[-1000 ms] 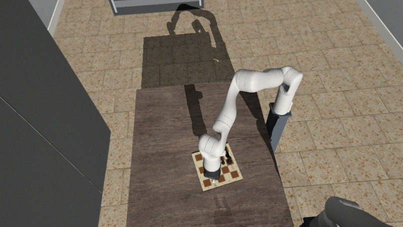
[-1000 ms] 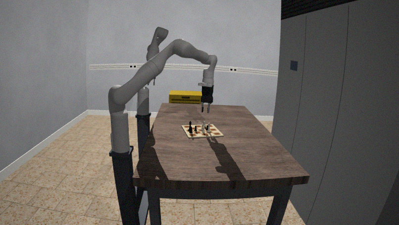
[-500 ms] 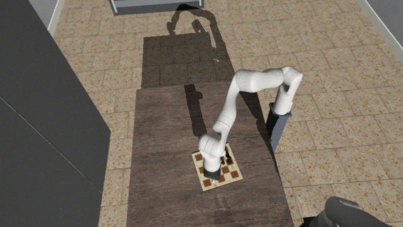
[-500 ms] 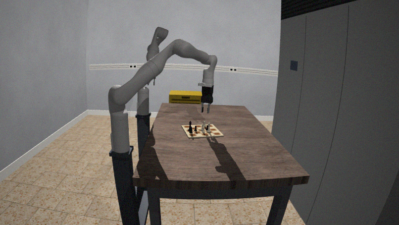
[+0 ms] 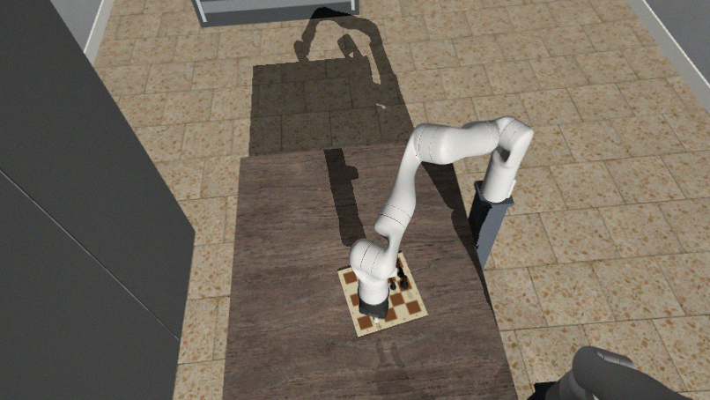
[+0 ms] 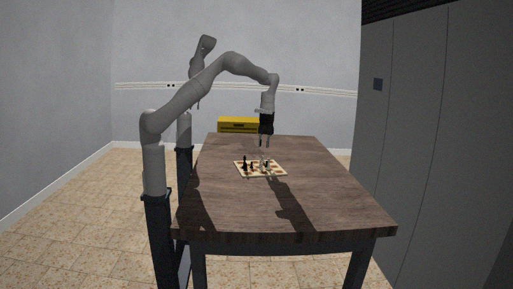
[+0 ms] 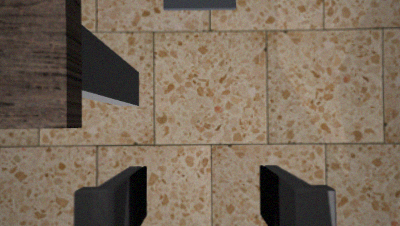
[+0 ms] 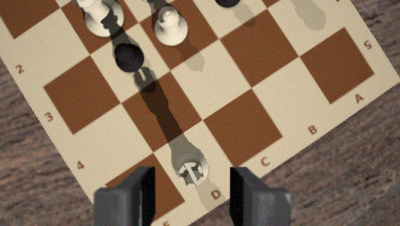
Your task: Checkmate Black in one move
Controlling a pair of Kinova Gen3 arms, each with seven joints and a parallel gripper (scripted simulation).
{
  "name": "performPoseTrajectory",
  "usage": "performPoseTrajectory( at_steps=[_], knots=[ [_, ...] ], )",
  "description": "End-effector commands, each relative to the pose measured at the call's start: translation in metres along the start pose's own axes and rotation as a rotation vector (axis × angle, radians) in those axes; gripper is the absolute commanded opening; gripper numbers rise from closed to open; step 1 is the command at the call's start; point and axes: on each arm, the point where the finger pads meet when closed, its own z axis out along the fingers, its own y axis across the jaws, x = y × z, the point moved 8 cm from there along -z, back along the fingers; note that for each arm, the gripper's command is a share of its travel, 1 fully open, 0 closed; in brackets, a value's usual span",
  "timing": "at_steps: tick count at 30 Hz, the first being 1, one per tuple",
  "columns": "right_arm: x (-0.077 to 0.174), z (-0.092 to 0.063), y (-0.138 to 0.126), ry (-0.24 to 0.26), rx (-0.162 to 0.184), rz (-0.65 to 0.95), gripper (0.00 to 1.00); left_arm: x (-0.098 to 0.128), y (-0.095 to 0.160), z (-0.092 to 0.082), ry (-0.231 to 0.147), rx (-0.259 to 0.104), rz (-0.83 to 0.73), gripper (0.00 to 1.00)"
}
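The chessboard (image 5: 397,322) (image 6: 283,173) (image 8: 385,75) lies on the table. A white rook (image 8: 192,169) (image 5: 376,320) stands upright on D5. A black pawn (image 8: 129,57) is on D3, a white pawn (image 8: 171,27) on C3 and a taller white piece (image 8: 104,20) on D2. Another black piece (image 8: 227,1) is cut off at the top edge. In the exterior view a tall black piece (image 6: 243,166) and a small black one (image 6: 251,165) stand upright. My right gripper (image 8: 192,190) (image 6: 263,144) is partly open and empty, above the rook. My left gripper (image 7: 203,190) (image 6: 194,106) is open and empty, away from the board.
The brown table (image 5: 288,248) (image 6: 323,200) carries the board. My right arm (image 5: 400,198) reaches over the board and hides part of it in the top view. Below my left gripper is tiled floor (image 7: 210,85), with a table edge (image 7: 74,65) at left. A tall dark cabinet (image 6: 408,107) stands beside the table.
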Motion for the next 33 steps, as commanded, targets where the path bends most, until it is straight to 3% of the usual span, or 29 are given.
performPoseTrajectory(
  at_steps=[1,22,33],
  knots=[
    [0.0,0.002,0.0,-0.003,0.001,0.0,0.73,0.0,0.0,-0.001,-0.002,0.0,0.0,1.0],
    [0.0,0.03,-0.001,-0.003,0.001,0.0,0.73,0.0,0.0,-0.001,-0.002,0.0,0.0,1.0],
    [0.0,0.037,-0.001,-0.003,0.001,0.0,0.73,0.0,0.0,-0.001,-0.002,0.0,0.0,1.0]
  ],
)
